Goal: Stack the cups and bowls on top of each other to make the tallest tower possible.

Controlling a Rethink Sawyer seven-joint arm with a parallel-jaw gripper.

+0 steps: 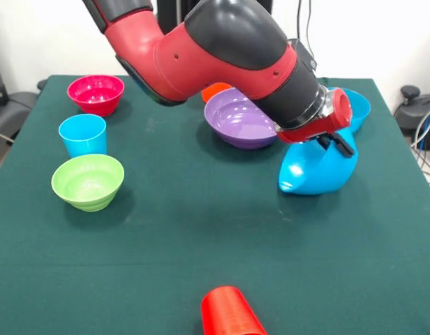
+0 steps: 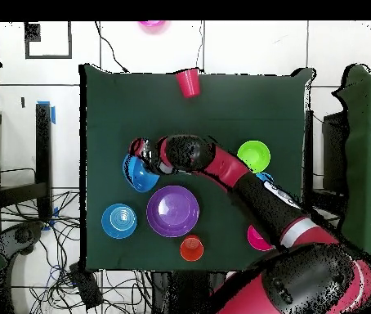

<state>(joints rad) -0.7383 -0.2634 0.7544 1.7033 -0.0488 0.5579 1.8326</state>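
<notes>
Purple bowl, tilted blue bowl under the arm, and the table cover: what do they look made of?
Purple bowl: probably moulded plastic, glossy, with bright highlights inside. Tilted blue bowl: the same smooth, shiny plastic look, reflections on its wall. Table cover: dark green, matte, no glare, likely felt or cloth.

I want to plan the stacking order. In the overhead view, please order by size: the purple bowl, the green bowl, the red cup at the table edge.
Largest to smallest, as they look from overhead:
1. purple bowl
2. green bowl
3. red cup, lying on its side, so its width is less sure.
</notes>
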